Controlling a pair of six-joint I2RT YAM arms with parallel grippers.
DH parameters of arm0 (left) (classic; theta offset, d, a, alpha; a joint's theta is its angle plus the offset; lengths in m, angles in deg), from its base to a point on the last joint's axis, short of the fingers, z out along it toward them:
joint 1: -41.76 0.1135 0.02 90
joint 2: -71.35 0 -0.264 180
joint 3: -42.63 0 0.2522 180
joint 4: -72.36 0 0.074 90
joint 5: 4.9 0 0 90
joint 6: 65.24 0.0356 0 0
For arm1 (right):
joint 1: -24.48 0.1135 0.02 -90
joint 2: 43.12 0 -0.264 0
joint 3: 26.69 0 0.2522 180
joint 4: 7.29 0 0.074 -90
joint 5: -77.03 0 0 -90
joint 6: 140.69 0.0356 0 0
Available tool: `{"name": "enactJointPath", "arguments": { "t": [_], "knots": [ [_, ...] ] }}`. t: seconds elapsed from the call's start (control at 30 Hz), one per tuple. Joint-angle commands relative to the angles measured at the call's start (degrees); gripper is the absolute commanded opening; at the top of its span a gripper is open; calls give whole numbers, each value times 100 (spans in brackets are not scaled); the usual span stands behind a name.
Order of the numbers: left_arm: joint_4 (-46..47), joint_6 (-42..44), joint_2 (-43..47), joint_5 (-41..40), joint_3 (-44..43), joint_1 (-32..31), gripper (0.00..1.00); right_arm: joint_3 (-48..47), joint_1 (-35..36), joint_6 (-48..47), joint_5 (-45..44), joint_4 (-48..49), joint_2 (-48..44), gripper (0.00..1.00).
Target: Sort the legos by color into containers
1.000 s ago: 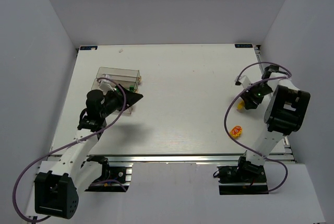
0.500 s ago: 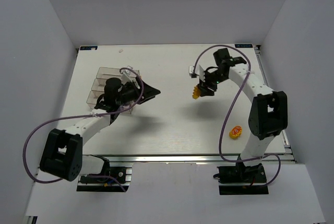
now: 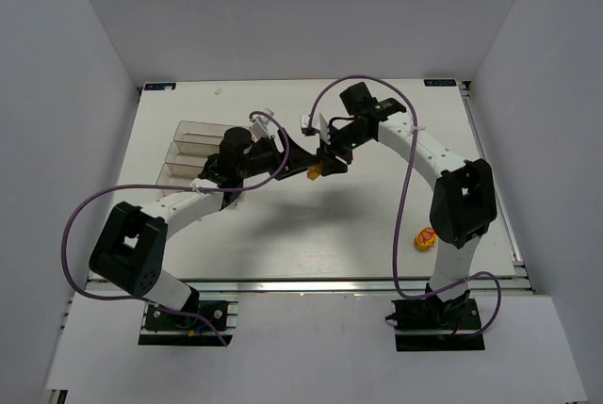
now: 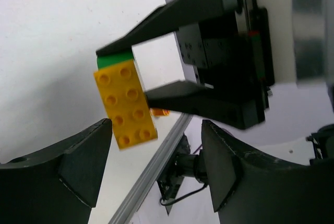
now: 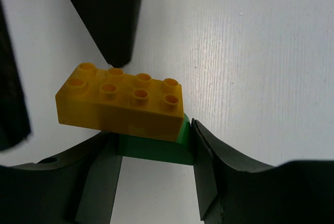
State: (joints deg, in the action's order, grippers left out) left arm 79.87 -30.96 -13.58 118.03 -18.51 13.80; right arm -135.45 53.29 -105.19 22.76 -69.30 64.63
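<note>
Above the middle of the worktop (image 3: 377, 225), the right claw (image 5: 154, 141) is closed narrowly on a green brick (image 5: 156, 150), its two dark fingers pressing the brick's opposite sides. A yellow-orange brick (image 5: 122, 103) is stuck on top of the green one, its eight studs facing the right wrist camera. Its long axis runs crosswise to the right claw's fingers and overhangs the green brick on one side. The left claw (image 4: 156, 130) is spread wide and holds nothing. From its wrist camera the yellow-orange brick's long axis points down into the gap between its fingers (image 4: 83, 156), and whether either finger touches the brick cannot be told. From above, the two claws meet tip to tip with the bricks between them. The containers (image 3: 188, 145) sit toward the far-left corner, well apart from the bricks. A small orange object (image 3: 426, 237) lies near the right edge, toward the near-right corner.
</note>
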Motion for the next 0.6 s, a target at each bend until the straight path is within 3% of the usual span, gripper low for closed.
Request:
{"name": "enactJointPath", "arguments": {
  "t": [0.0, 0.2, 0.43, 0.57],
  "knots": [
    [-377, 255, -68, -225, -421, -138, 79, -150, 97, 264, 216, 193, -139, 14],
    [-1080, 598, -147, -524, -755, -253, 78, -45, 142, 308, 189, 334, -271, 14],
    [-1240, 642, -156, -647, -703, -306, 73, 25, 159, 352, 207, 395, -342, 14],
    [-1170, 607, -173, -656, -677, -306, 65, 43, 150, 352, 242, 422, -394, 13]
  ]
}}
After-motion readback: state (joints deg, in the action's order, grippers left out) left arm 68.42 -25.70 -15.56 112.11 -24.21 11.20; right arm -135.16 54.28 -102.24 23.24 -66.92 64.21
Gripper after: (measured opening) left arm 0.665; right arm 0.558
